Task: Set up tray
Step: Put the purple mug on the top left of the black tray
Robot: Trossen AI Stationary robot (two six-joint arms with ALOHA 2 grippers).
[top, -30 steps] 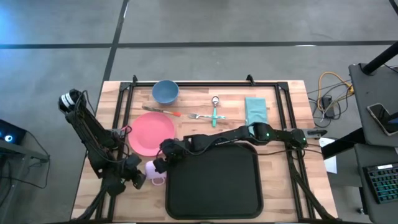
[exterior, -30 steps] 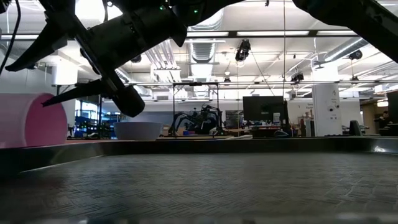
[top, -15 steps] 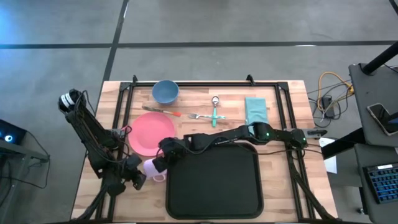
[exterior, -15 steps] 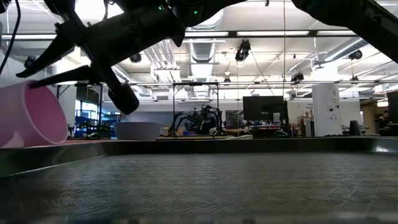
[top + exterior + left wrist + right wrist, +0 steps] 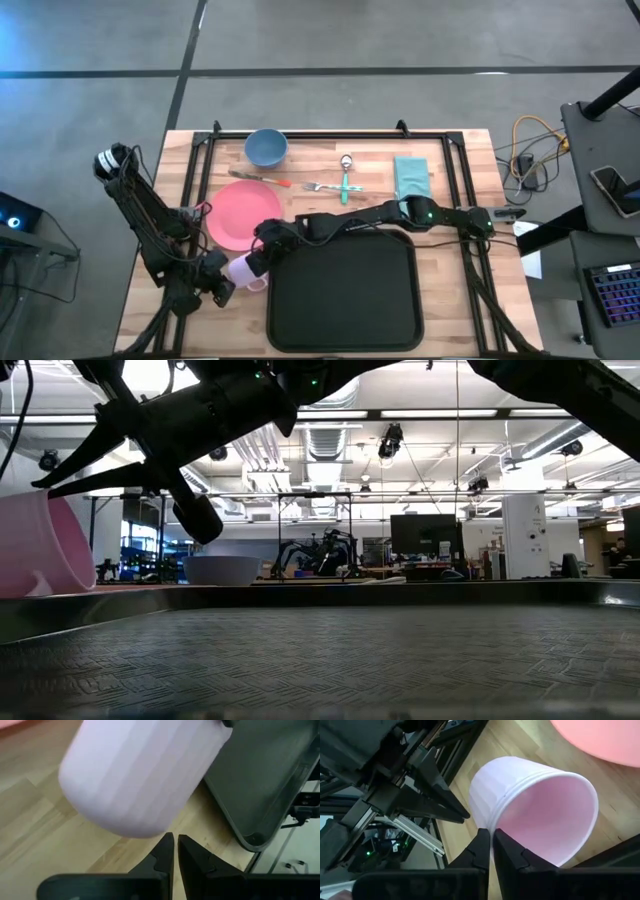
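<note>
The right gripper (image 5: 491, 851) has its two fingers pinched on the rim of a pale pink cup (image 5: 530, 815), one finger inside the mouth and one outside; the cup is tipped, its open mouth turned toward the right wrist camera. In the high view that gripper (image 5: 262, 262) sits at the end of the right arm, stretched low across the table toward the left, just off the far left corner of the tray (image 5: 345, 290). The cup (image 5: 243, 271) lies between the two grippers, beside the tray's left edge and not on it. The left gripper (image 5: 175, 852) rests just short of the cup's base with its fingers closed together — nothing between them. The tray, large and black, lies on the wooden table (image 5: 450, 300) at the near middle. Farther back lie a pink plate (image 5: 243, 214), a blue bowl (image 5: 266, 147), cutlery (image 5: 340, 183) and a folded green cloth (image 5: 410, 176) — all outside the tray.
</note>
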